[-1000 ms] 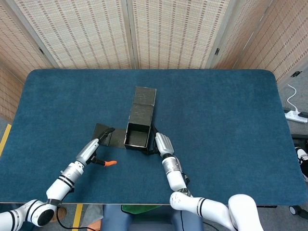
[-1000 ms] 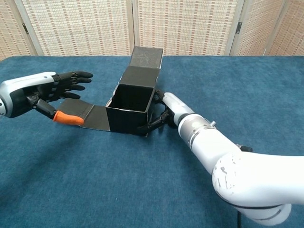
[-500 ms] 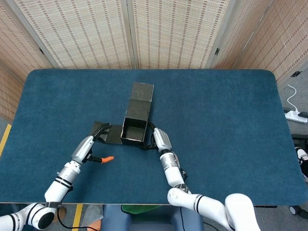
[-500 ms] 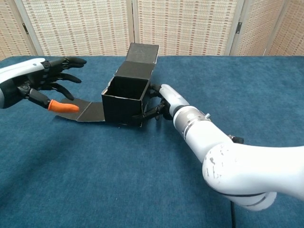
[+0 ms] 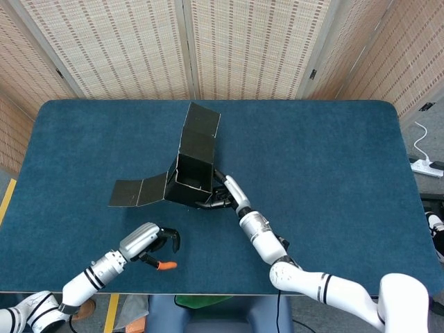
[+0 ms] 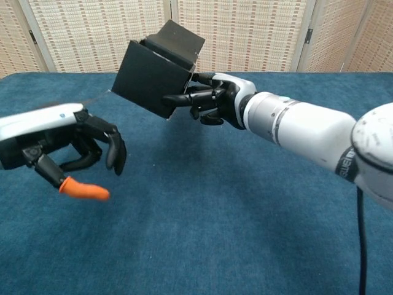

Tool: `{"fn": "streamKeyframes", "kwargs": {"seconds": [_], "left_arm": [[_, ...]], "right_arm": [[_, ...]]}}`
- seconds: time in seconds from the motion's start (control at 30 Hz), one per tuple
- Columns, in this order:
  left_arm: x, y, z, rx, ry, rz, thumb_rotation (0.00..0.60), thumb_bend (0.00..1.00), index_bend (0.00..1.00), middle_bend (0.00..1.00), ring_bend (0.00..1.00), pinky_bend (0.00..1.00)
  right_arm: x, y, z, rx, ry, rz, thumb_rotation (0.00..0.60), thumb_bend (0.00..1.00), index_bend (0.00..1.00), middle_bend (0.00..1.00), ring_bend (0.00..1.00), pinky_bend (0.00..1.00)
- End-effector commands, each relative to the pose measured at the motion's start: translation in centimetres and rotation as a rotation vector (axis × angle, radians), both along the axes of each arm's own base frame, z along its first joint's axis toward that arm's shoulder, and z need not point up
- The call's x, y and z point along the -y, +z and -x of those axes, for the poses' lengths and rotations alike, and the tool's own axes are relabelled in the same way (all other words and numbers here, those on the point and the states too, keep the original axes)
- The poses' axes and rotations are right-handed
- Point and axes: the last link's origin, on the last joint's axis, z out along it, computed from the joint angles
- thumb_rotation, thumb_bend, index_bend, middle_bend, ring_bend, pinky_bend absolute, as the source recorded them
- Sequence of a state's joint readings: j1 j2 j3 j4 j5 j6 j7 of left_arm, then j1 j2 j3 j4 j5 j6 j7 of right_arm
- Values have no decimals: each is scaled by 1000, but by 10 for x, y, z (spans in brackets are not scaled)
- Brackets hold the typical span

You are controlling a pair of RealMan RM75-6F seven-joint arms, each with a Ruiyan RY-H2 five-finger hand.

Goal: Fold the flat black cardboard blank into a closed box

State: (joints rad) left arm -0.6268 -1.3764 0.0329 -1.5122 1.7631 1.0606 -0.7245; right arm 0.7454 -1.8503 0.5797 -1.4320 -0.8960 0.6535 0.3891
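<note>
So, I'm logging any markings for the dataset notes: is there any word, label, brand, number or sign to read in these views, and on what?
None can be read.
Black cardboard box: plain faces, no print visible.
Right hand and left hand: no legible marking.
Blue felt-covered table and woven folding screens: no text.

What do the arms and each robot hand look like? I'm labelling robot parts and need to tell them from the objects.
Both arms are glossy white, rounded segments with dark seams and silver rings at the joints. The left robot hand has a white back shell, black jointed fingers and one bright orange tip. The right robot hand is likewise white-backed with black fingers. No sleeves show, but a loose black cable hangs from the right arm.
</note>
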Motion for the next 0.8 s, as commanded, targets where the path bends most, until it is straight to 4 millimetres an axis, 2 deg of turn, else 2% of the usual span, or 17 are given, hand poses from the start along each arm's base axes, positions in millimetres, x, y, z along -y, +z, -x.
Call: {"fn": "streamKeyframes", "kwargs": {"seconds": [0.03, 0.13, 0.17, 0.33, 0.57, 0.8], "left_arm": [[-8, -13, 1, -91, -35, -2, 600, 235, 593, 580, 886, 897], [-21, -17, 4, -128, -7, -63, 600, 236, 566, 555, 886, 894], [-25, -16, 6, -136, -1, -90, 600, 236, 552, 542, 885, 893], [-37, 3, 13, -144, 11, -280, 600, 239, 497, 485, 870, 875], [-35, 36, 19, -138, -30, -515, 600, 290, 465, 469, 868, 873], [-34, 46, 4, -60, -70, -563, 600, 298, 454, 467, 865, 871]], "right_arm": [[-9, 18, 5, 51, 2, -52, 600, 244, 307, 455, 724, 1000], [-16, 25, 8, 65, 9, -73, 600, 244, 308, 455, 724, 1000], [-19, 27, 14, 58, 2, -78, 600, 244, 308, 455, 724, 1000], [-35, 31, 31, 33, 15, -106, 600, 245, 308, 449, 724, 1000], [-41, 30, 46, -21, 39, -98, 600, 246, 308, 442, 724, 1000], [-47, 23, 47, -41, 68, -99, 600, 247, 307, 440, 724, 1000]]}}
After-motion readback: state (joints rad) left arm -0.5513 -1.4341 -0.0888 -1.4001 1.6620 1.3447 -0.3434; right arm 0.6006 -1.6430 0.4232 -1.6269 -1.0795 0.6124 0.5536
